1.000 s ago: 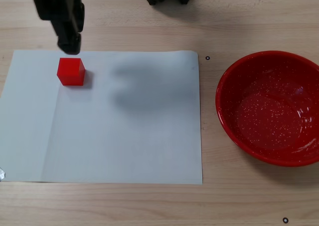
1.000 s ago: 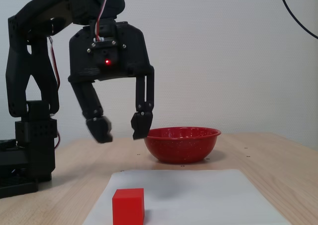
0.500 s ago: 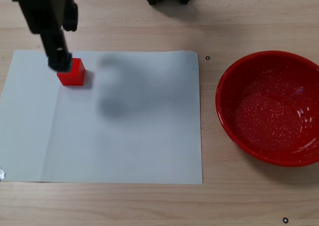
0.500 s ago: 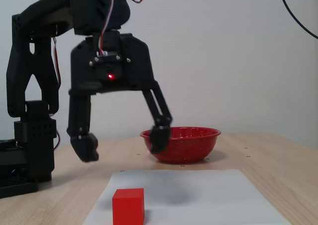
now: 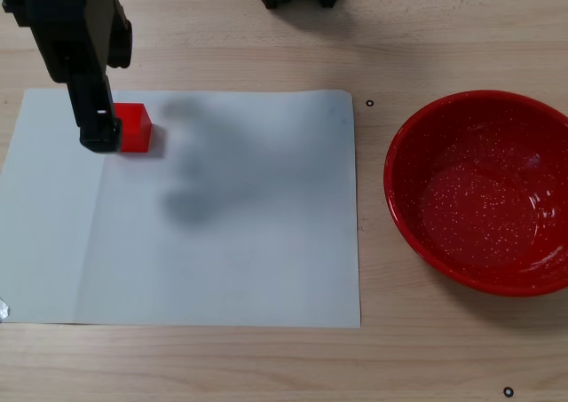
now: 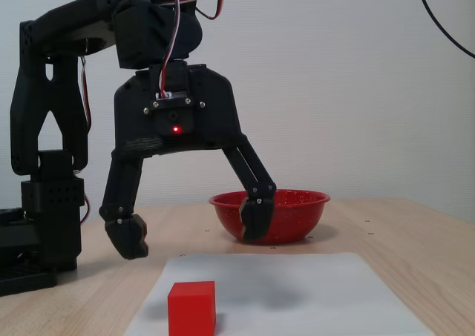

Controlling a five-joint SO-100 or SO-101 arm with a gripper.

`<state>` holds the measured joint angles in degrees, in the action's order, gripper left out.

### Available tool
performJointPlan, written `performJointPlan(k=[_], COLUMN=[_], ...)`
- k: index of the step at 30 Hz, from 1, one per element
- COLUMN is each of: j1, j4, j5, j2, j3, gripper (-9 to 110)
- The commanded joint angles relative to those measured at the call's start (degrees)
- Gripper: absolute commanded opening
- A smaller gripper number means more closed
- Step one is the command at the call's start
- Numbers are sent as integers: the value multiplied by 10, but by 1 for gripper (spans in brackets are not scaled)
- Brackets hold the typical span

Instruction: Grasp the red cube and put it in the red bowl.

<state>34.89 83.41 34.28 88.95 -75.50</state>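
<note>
In a fixed view from above, the red cube [image 5: 133, 128] sits near the upper left corner of a white sheet of paper [image 5: 231, 242] on the wooden tabletop [image 5: 426, 358]. The red bowl [image 5: 417, 220] stands well apart at the right, off the paper, empty. The black arm covers the top left, and one finger [image 5: 98, 122] seems to be just beside the cube's left face, though height is hard to read from this angle.

In a fixed view from the front, the gripper [image 6: 194, 232] hangs with its jaws spread wide and nothing between them, above the cube [image 6: 191, 307], which rests on the paper at the lower edge. The bowl [image 6: 297, 210] shows behind.

The cube looks stiff, light and smooth, with sharp edges; two opposite flat faces offer the surest hold. No writing or label can be read anywhere.
</note>
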Motion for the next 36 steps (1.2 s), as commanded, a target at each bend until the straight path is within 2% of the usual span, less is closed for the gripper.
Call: performJointPlan(k=[1, 36], j1=[4, -11], j4=[-20, -131], j5=[5, 7], j2=[23, -61], j3=[13, -36], gripper=[48, 42])
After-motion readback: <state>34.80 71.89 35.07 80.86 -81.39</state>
